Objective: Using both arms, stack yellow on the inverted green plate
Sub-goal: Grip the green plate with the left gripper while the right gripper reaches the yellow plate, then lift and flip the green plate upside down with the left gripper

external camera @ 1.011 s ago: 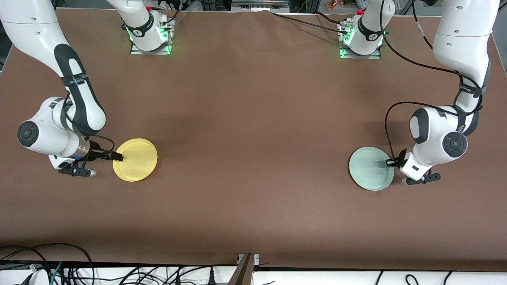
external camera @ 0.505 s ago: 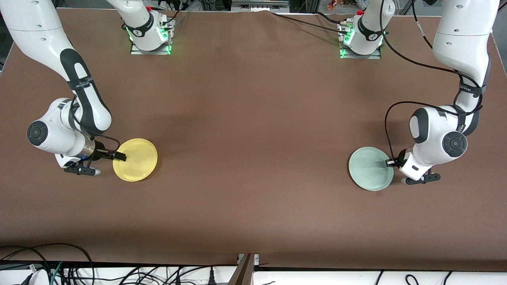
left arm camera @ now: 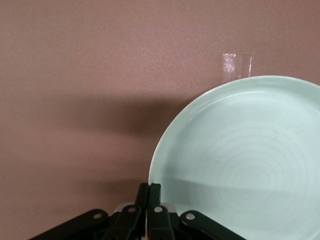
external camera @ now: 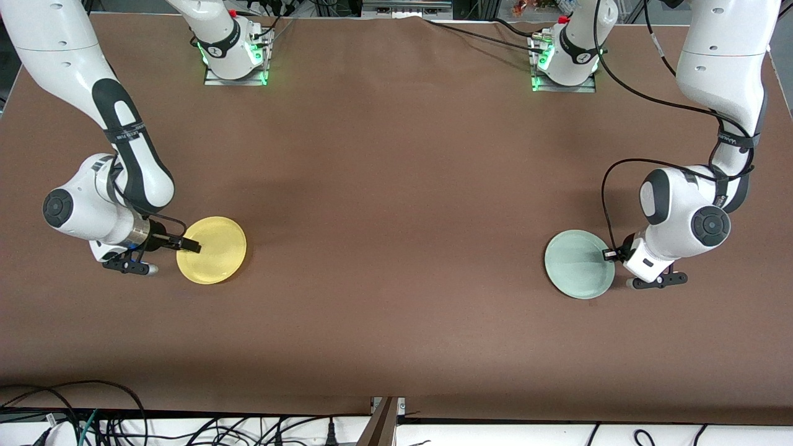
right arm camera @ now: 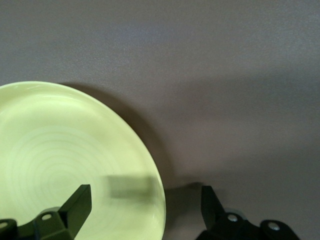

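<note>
Since a second ago the right gripper (external camera: 189,246) has slid inward, fingers apart astride the yellow plate (external camera: 212,250) rim at the right arm's end. Left gripper (external camera: 609,254) has clamped the green plate (external camera: 578,264) rim; lift it before flipping.
</note>
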